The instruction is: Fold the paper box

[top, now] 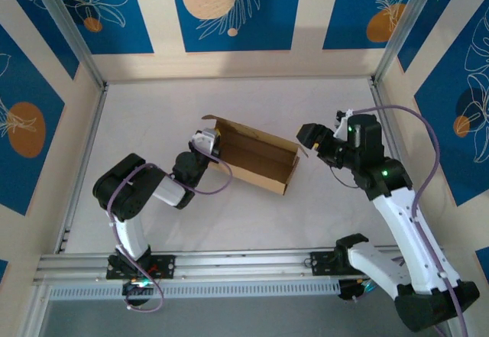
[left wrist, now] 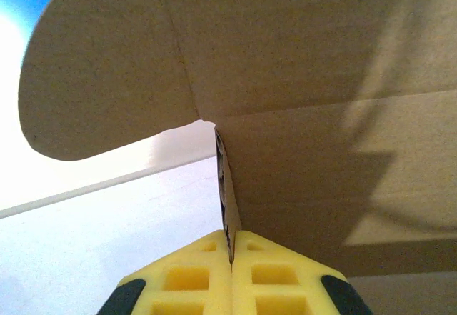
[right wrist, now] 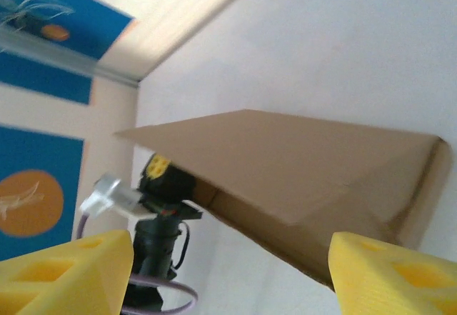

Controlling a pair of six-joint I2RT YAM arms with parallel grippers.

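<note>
The paper box (top: 256, 157), a shallow brown cardboard tray with its walls partly raised, lies near the middle of the white table (top: 153, 115). In the overhead view its long axis runs from upper left to lower right. Its open top shows bare cardboard, and nothing is seen lying inside. A rounded flap stands up at the left end.

The left gripper (top: 206, 144) is clamped on that left end. Its wrist camera shows the yellow fingertips pressed together on a thin cardboard edge, with the box wall (left wrist: 321, 115) rising just above the left gripper (left wrist: 232, 254).

The right gripper (top: 307, 140) hangs just beside the opposite, right end with its jaws spread wide and nothing between them. From its own camera the box (right wrist: 285, 158) lies straight ahead, its length running away toward the left gripper (right wrist: 161, 172) at the far end. The right arm is judged the one free to work the unfolded right end. Whether it touches the cardboard cannot be told.
</note>
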